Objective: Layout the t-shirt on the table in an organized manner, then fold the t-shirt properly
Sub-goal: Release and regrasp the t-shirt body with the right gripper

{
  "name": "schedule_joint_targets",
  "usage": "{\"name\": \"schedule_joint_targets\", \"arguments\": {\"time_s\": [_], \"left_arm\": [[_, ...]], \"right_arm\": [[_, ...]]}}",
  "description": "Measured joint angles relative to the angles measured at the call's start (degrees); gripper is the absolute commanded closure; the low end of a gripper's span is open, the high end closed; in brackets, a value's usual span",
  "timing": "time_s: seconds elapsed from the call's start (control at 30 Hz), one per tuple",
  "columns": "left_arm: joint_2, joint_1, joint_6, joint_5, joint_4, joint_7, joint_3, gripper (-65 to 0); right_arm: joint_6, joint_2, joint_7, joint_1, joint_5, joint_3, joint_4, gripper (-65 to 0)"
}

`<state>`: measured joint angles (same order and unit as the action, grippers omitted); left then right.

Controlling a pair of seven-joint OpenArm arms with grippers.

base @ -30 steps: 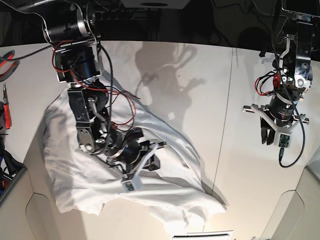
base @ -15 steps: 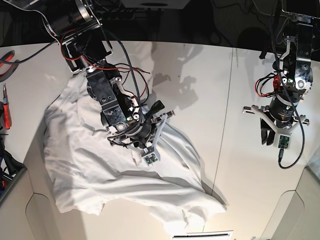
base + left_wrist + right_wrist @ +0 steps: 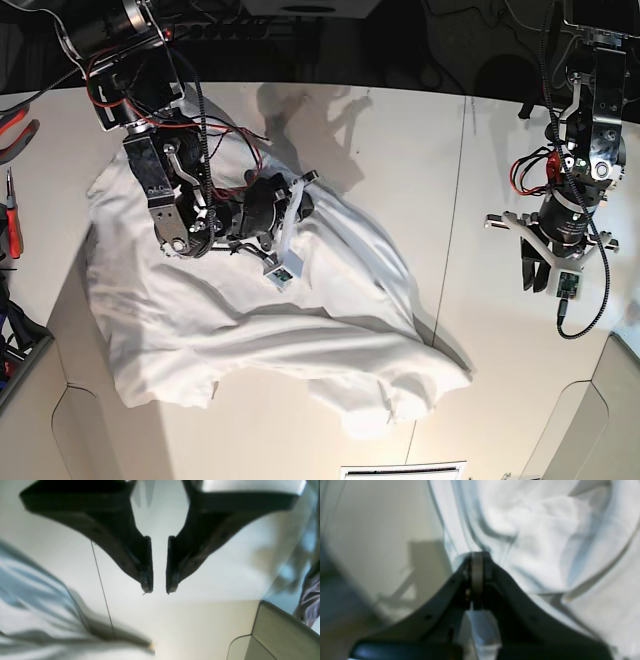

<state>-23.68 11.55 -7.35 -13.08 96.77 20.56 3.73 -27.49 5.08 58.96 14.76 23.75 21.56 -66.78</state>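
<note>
The t-shirt (image 3: 250, 330) is lying rumpled across the left and centre of the base view, a heap of thin white cloth running from the upper left down to a bunched end near the bottom centre. It is sagging in soft ridges and shadowed valleys, with no flat panel showing, and I cannot tell sleeve from hem.

I am pinching a ridge of it in my right gripper (image 3: 477, 562): in the right wrist view the dark jaws are pressed together and a sliver of cloth is running between them, with the folds (image 3: 532, 542) spreading away above. In the base view that gripper (image 3: 285, 215) is sitting at the upper middle of the cloth.

My left gripper (image 3: 159, 590) is hanging over the bare table (image 3: 440, 200) at the right of the frame, well apart from the shirt, its black fingers (image 3: 147, 580) standing a little apart with nothing between them. The thin dark seam (image 3: 102, 592) is crossing the smooth off-white top beside it.

I judge I am in the laying-out step, far from any fold. The next move calls for finding a corner or hem, pulling the cloth taut, and bringing my idle left gripper over to a second edge.
</note>
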Motion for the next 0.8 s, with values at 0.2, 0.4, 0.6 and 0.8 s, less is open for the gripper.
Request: {"name": "schedule_joint_targets", "arguments": {"time_s": [0.2,0.4,0.6,0.8], "left_arm": [[0.0,0.0,0.0,0.0,0.0,0.0,0.0,-13.0],[0.0,0.0,0.0,0.0,0.0,0.0,0.0,-13.0],[0.0,-0.2,0.0,0.0,0.0,0.0,0.0,-13.0],[0.0,-0.7,-8.1,2.1,-1.2,-0.4,0.0,-23.0]], "right_arm": [[-2.8,4.4,9.1,-0.3,5.4,0.3,-1.8,0.0],[3.2,11.2,3.7,0.0,-4.9,-1.7,-5.6,0.0],[7.1,13.8,4.1,-1.9,-5.4,-10.2,-13.8,0.0],[6.9,8.9,0.9,-0.4,0.5,-13.2,-23.1,0.0]]}}
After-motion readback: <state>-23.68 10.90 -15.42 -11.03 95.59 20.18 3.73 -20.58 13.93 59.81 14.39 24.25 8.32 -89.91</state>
